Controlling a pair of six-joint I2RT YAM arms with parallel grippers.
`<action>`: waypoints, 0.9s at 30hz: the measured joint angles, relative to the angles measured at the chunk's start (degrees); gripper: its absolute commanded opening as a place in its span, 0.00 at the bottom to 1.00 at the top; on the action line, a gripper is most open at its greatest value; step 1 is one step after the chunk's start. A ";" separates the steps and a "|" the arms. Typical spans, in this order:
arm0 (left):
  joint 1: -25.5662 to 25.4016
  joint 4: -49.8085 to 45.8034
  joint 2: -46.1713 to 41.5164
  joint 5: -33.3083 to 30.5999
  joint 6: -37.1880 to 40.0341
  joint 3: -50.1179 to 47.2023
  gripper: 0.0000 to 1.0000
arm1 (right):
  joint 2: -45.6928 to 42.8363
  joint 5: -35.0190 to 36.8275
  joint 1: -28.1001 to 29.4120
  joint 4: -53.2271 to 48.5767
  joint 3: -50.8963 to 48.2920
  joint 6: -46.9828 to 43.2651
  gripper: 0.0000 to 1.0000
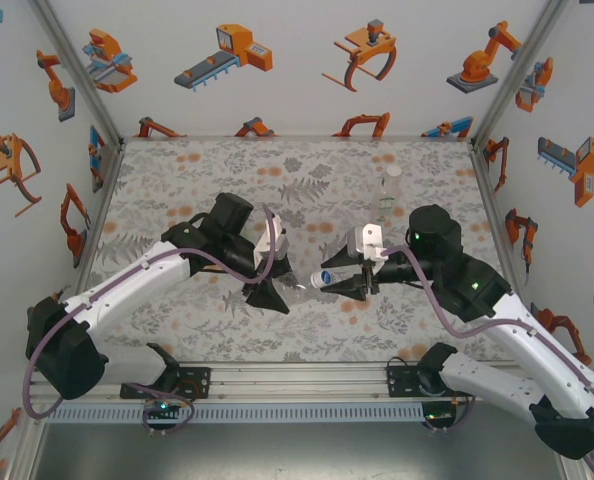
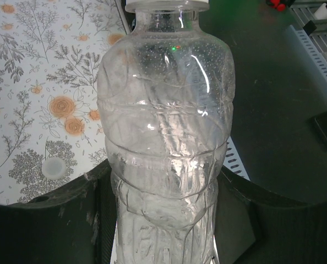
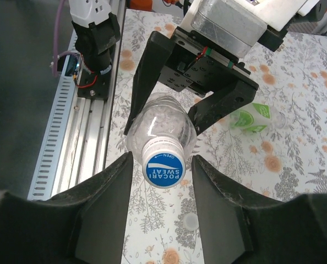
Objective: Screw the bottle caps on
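Observation:
My left gripper point(image 1: 270, 294) is shut on a plain clear bottle point(image 2: 166, 126), clamping its lower body point(image 2: 166, 220) and holding it level above the table. A blue cap point(image 3: 164, 169) printed POCARI SWEAT sits on this bottle's neck and points at my right wrist camera; it also shows from above point(image 1: 322, 279). My right gripper point(image 3: 162, 166) is open, one finger on each side of the cap with a thin gap both sides. A bottle with a green label point(image 3: 251, 116) lies on the cloth beyond the left gripper. A slim bottle point(image 1: 390, 195) stands upright at the back right.
The floral cloth point(image 1: 307, 180) covers the table. The metal rail point(image 3: 70, 148) with the arm bases runs along the near edge. A small pale round spot point(image 3: 190, 221) lies on the cloth below the held bottle. Printed walls close in three sides.

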 measured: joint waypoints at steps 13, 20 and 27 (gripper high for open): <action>0.00 -0.42 0.00 -0.02 0.24 0.04 0.00 | 0.76 -0.17 0.00 0.00 -0.09 -0.24 0.31; 0.02 -0.83 -0.11 -0.94 0.96 0.04 0.00 | 0.79 0.04 0.00 0.31 -0.52 -0.17 0.04; 0.07 0.26 -2.91 -10.69 0.96 -0.22 0.00 | 2.23 5.57 0.11 1.31 -0.94 5.05 0.00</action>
